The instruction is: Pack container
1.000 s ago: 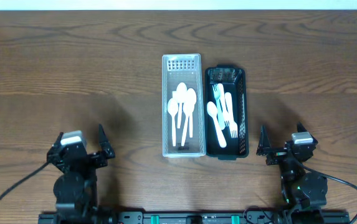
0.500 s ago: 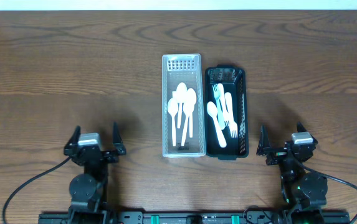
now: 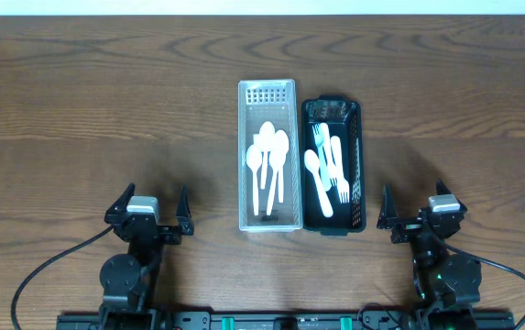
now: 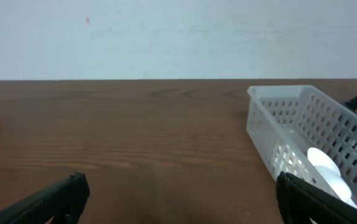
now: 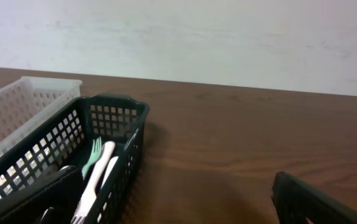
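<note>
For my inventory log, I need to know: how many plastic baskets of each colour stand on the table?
White perforated plastic basket: 1
Black perforated plastic basket: 1
Total: 2

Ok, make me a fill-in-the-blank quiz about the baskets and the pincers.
The white basket holds only ____. The forks lie in the basket coloured ____. The left pincer and right pincer both stand ____, holding nothing.
Missing: spoons, black, open.
</note>
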Robot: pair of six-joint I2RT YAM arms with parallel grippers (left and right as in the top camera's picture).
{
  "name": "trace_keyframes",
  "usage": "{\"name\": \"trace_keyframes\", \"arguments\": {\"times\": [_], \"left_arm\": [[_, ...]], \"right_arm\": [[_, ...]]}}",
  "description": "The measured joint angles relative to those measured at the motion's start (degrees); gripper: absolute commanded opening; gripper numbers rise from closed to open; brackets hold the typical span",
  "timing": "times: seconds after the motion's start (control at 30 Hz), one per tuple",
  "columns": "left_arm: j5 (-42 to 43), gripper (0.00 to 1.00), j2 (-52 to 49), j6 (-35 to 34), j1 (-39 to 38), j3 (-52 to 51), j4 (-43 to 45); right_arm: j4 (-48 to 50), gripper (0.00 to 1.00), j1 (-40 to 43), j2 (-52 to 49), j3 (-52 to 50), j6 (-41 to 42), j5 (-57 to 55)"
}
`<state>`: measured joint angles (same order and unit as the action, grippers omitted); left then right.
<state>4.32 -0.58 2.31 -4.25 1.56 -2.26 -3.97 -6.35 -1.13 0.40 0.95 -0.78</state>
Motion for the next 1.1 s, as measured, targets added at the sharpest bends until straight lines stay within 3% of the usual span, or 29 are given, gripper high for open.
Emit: {"name": "trace_keyframes", "arguments": {"times": [0.4,1.1], "left_arm": [[4.26,0.98,0.00,0.70,0.42,0.00,0.46],[4.55,0.98,0.00,0.61,0.42,0.00,0.52]], "right_arm": [[0.00,0.99,0.00,0.00,0.00,0.02,0.00],[0.00,0.99,0.00,0.00,0.00,0.00,0.00]]}}
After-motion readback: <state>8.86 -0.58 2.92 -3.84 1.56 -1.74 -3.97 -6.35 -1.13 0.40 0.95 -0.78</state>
